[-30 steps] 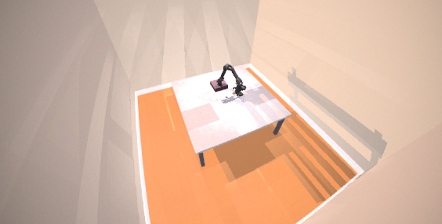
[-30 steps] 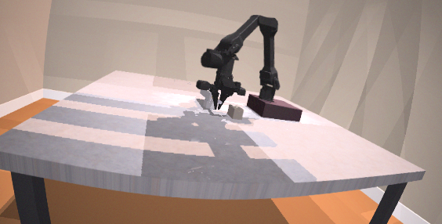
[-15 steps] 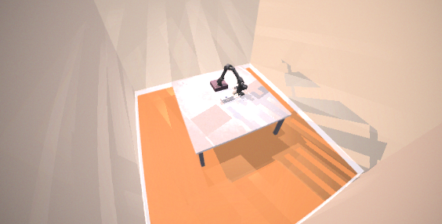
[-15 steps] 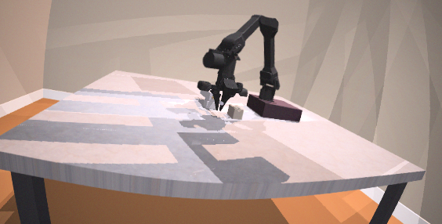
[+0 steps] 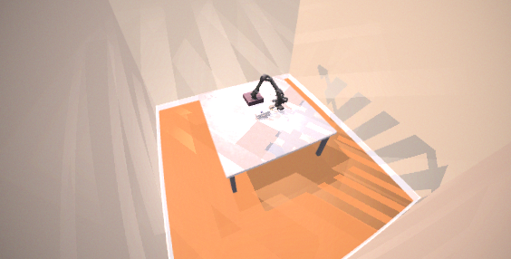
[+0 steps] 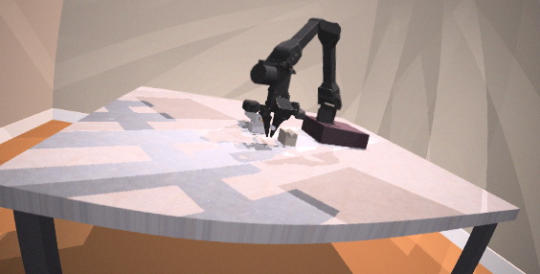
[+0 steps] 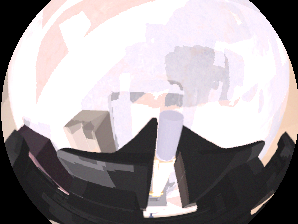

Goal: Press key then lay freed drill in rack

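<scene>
My gripper (image 6: pixel 270 133) (image 7: pixel 168 117) points straight down, just above the table (image 6: pixel 144 171), and is shut on a thin pale rod, the drill (image 7: pixel 168 145), which stands upright between the fingers. A small beige block (image 6: pixel 287 136) (image 7: pixel 87 128) sits on the table right beside the fingers. A pale greyish fixture (image 6: pixel 255 124) stands just behind the gripper; in the wrist view a pale lilac shape (image 7: pixel 193 72) lies ahead of the fingertips. I cannot tell the key from the rack at this size. In the top view the gripper (image 5: pixel 279 106) is tiny, near the table's far edge.
The arm rises from a dark maroon base block (image 6: pixel 337 133) (image 5: pixel 252 99) at the table's far side, close behind the beige block. The table's edge runs right behind the base. An orange floor (image 5: pixel 190 206) lies below.
</scene>
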You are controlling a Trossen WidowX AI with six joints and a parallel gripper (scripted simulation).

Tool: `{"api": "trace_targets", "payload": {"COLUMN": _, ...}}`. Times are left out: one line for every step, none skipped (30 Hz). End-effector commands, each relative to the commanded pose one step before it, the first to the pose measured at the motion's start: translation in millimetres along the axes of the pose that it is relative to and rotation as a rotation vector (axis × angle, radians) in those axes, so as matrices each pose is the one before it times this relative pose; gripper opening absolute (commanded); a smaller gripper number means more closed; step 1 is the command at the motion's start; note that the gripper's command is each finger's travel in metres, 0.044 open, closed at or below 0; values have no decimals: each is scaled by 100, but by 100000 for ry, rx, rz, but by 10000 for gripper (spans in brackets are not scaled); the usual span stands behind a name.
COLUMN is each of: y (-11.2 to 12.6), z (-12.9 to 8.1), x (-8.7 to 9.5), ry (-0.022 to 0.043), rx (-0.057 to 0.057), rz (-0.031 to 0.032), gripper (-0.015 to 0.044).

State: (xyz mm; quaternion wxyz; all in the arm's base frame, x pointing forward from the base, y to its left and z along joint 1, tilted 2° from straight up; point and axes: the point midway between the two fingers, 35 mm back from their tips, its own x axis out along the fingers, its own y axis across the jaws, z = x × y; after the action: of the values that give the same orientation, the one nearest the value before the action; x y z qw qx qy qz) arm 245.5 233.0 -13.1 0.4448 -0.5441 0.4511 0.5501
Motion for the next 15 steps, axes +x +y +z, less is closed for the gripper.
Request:
{"api": "trace_targets", "payload": {"y": -13, "z": 717, "x": -22, "ry": -235, "rx": 375, "rz": 274, "gripper": 0}}
{"api": "trace_targets", "payload": {"y": 1, "z": -68, "x": -40, "ry": 5, "rx": 0, "rz": 0, "gripper": 0}}
{"api": "trace_targets", "payload": {"y": 3, "z": -105, "x": -97, "ry": 8, "rx": 0, "rz": 0, "gripper": 0}}
{"api": "trace_targets", "payload": {"y": 18, "z": -79, "x": -147, "ry": 6, "rx": 0, "rz": 1, "gripper": 0}}
{"api": "trace_targets", "payload": {"y": 28, "z": -8, "x": -61, "ry": 0, "rx": 0, "rz": 2, "gripper": 0}}
{"api": "trace_targets", "payload": {"y": 23, "z": -18, "x": -29, "ry": 1, "rx": 0, "rz": 2, "gripper": 0}}
{"api": "trace_targets", "payload": {"y": 11, "z": -23, "x": -28, "ry": 2, "rx": 0, "rz": 1, "gripper": 0}}
{"api": "trace_targets", "payload": {"y": 1, "z": -32, "x": -46, "ry": 2, "rx": 0, "rz": 0, "gripper": 0}}
{"api": "trace_targets", "payload": {"y": -3, "z": -9, "x": -33, "ry": 1, "rx": 0, "rz": 0, "gripper": 0}}
{"api": "trace_targets", "payload": {"y": 2, "z": -8, "x": -35, "ry": 0, "rx": 0, "rz": 0, "gripper": 0}}
{"api": "trace_targets", "payload": {"y": 4, "z": -11, "x": -34, "ry": 1, "rx": 0, "rz": 0, "gripper": 0}}
{"api": "trace_targets", "payload": {"y": 5, "z": -13, "x": -33, "ry": 1, "rx": 0, "rz": 0, "gripper": 0}}
{"api": "trace_targets", "payload": {"y": 6, "z": -14, "x": -32, "ry": 1, "rx": 0, "rz": 0, "gripper": 0}}
{"api": "trace_targets", "payload": {"y": 6, "z": -13, "x": -31, "ry": 1, "rx": 0, "rz": 0, "gripper": 0}}
{"api": "trace_targets", "payload": {"y": 6, "z": -12, "x": -30, "ry": 1, "rx": 0, "rz": 0, "gripper": 0}}
